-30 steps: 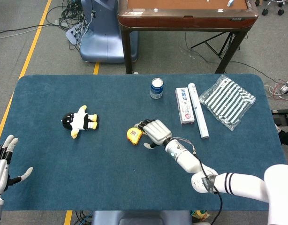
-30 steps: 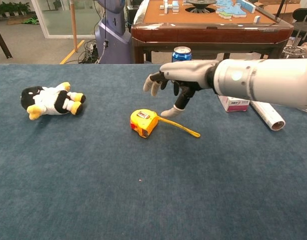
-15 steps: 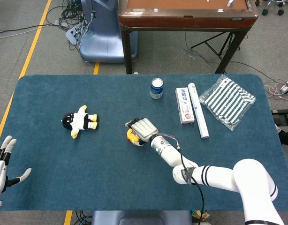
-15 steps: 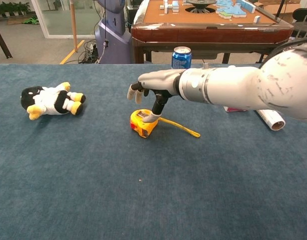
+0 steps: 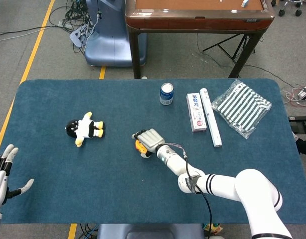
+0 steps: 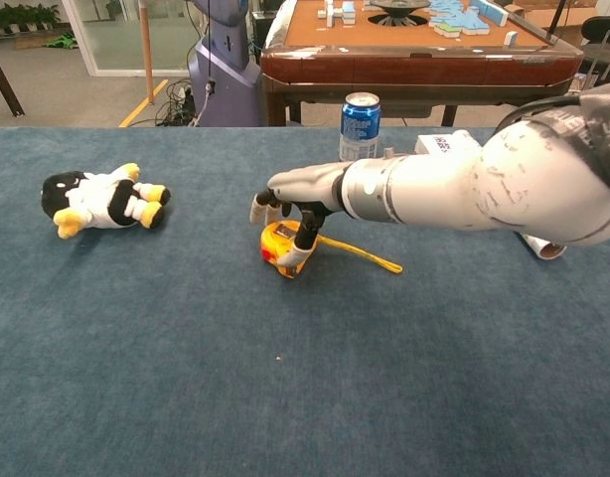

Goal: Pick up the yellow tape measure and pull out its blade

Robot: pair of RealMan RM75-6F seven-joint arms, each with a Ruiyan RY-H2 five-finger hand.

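The yellow tape measure lies on the blue tabletop near the middle, with a short yellow strip trailing to its right. My right hand arches over it: the thumb presses its near side and the fingers curl down behind its far side. In the head view the right hand covers most of the tape measure, leaving only a yellow edge visible. The case still rests on the table. At the table's front left corner, my left hand hovers with its fingers spread and nothing in it.
A plush penguin lies to the left of the tape measure. Behind it stand a blue can, a white box, a white roll and a striped bag. A wooden table stands beyond the far edge.
My right hand moved left and down onto the tape measure, and its thumb and fingers closed around the case. The left hand stayed put.
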